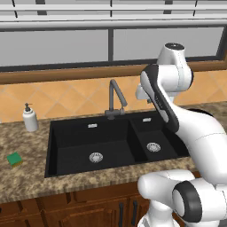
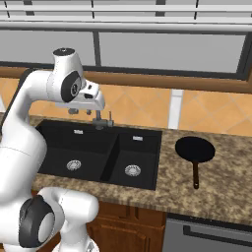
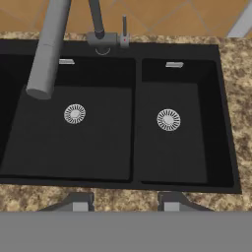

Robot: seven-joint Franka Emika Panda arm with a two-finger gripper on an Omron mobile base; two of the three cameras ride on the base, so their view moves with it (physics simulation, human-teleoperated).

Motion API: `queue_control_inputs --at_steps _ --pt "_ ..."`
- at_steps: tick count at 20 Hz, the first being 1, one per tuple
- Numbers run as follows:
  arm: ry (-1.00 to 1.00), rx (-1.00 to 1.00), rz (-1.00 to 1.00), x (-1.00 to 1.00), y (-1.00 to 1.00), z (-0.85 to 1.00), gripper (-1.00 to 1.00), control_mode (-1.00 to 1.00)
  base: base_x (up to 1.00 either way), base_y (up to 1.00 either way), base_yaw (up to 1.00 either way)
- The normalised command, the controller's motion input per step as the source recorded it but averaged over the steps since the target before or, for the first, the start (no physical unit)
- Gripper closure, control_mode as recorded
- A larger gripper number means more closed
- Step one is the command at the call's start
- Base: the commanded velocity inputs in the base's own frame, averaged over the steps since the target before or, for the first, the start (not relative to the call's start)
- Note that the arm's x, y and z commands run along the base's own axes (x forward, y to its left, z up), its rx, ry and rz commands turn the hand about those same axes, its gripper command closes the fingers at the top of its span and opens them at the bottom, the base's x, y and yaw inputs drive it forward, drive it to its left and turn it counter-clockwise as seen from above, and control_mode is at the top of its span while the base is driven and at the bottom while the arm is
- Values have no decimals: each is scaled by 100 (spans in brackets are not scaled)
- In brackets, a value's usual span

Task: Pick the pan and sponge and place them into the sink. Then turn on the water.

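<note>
On the counter (image 2: pixel 231 192) right of the sink (image 2: pixel 142 147), the pan (image 2: pixel 195 149) lay well apart from the gripper (image 3: pixel 126 201), which hung above the sink with its jaws spread and nothing between them. The pan's handle pointed toward the counter's front edge. The sponge (image 1: pixel 14 159) sat left of the sink.

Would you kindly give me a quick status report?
End effector open, empty, above sink. Pan on counter right of sink; sponge on counter left. Faucet dry. Nothing in the way.

Black pan (image 2: pixel 195 149) right of empty 2-basin sink (image 2: pixel 114 147); green sponge (image 1: pixel 14 159) left.
</note>
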Motion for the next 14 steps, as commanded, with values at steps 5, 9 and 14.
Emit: queue_control_inputs --at_steps 5,9,14 --pt "0 8 -1 -17 -43 -15 -100 -100 0 0 0" --pt "-10 12 0 -13 -71 -30 -100 -100 0 0 0" --pt "-2 4 0 -6 -80 -28 -100 -100 0 0 0"
